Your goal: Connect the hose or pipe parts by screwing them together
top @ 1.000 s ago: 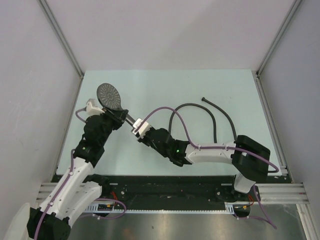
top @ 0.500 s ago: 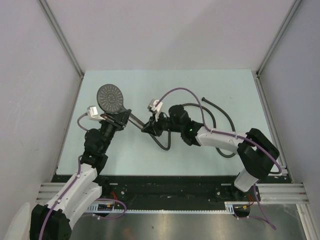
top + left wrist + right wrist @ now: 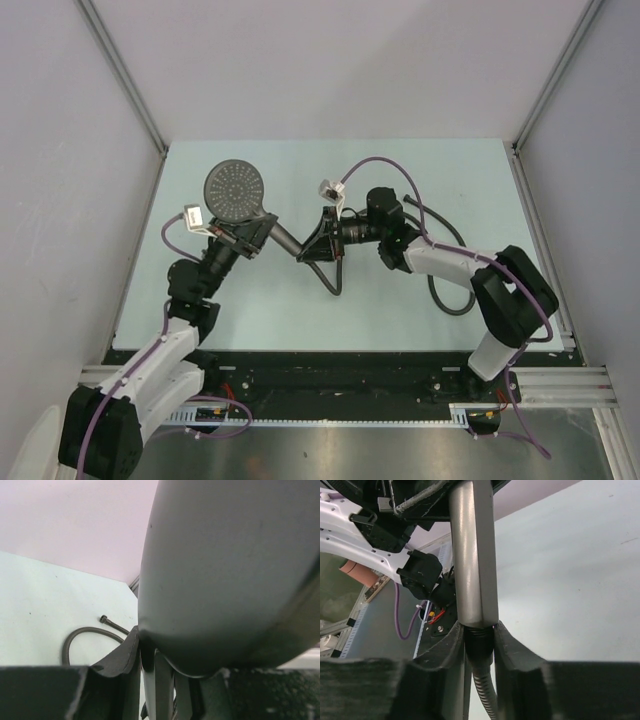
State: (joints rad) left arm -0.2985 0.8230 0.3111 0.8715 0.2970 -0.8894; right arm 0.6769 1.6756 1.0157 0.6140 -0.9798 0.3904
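The dark grey shower head [image 3: 236, 187] is lifted over the table's left half, dotted face up, and its handle [image 3: 283, 240] slants down to the right. My left gripper [image 3: 250, 236] is shut on the handle just below the head, whose back [image 3: 225, 570] fills the left wrist view. My right gripper [image 3: 318, 247] meets the handle's end, and its fingers [image 3: 452, 645] press both sides of the hose's black nut [image 3: 479, 642], seated against the handle [image 3: 472, 555]. The hose [image 3: 335, 285] hangs down from there and loops right under the right arm. Its free end [image 3: 103, 619] lies on the table.
The pale green table [image 3: 450, 170] is walled by white panels with metal posts [image 3: 125, 80] at the back corners. A black rail [image 3: 350, 375] runs along the near edge by the arm bases. Purple cables [image 3: 375, 165] arch over the right wrist.
Both arms carried the joined handle and hose end up and to the right. The right arm stretched out and turned its wrist, dragging the hose loop toward it.
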